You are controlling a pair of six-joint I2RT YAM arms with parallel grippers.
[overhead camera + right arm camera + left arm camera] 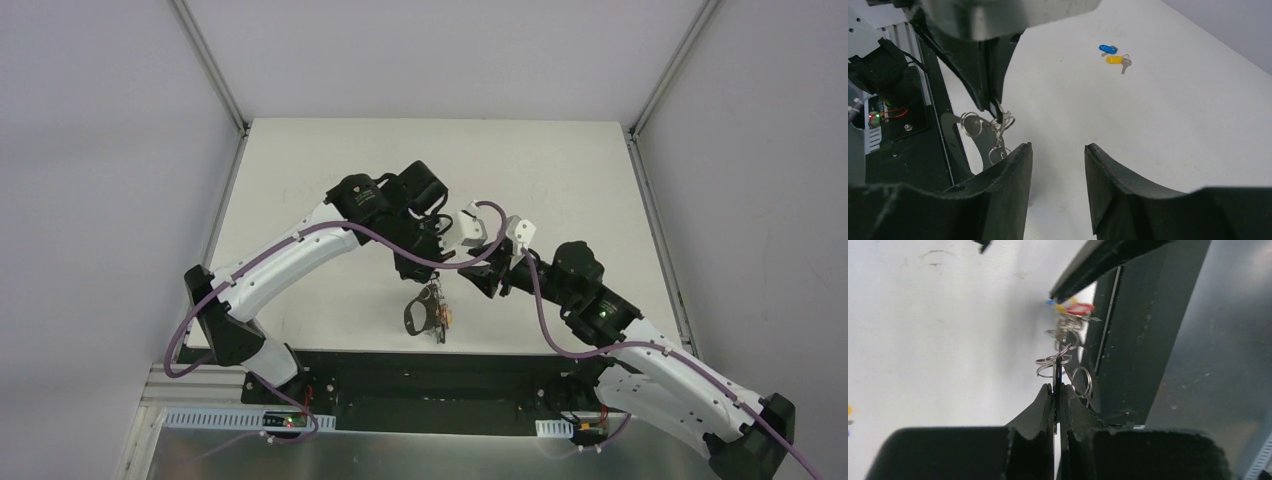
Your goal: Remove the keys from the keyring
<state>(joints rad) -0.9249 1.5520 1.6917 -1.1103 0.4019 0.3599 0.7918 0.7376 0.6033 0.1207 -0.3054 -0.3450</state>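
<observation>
My left gripper (424,278) is shut on the keyring (430,308) and holds it hanging above the table's near edge. In the left wrist view its fingers (1048,405) pinch a thin dark flat piece of the bunch, with silver rings (1050,363) just past the tips. Keys with red, yellow and blue heads (1075,307) dangle farther out. My right gripper (1058,147) is open and empty, just right of the hanging keyring (998,125). A blue key (1107,48) and a yellow key (1116,59) lie loose on the table.
The grey loop strap (411,316) hangs with the bunch over the white table top, just short of the near edge. The white table (300,160) has metal rails along both sides.
</observation>
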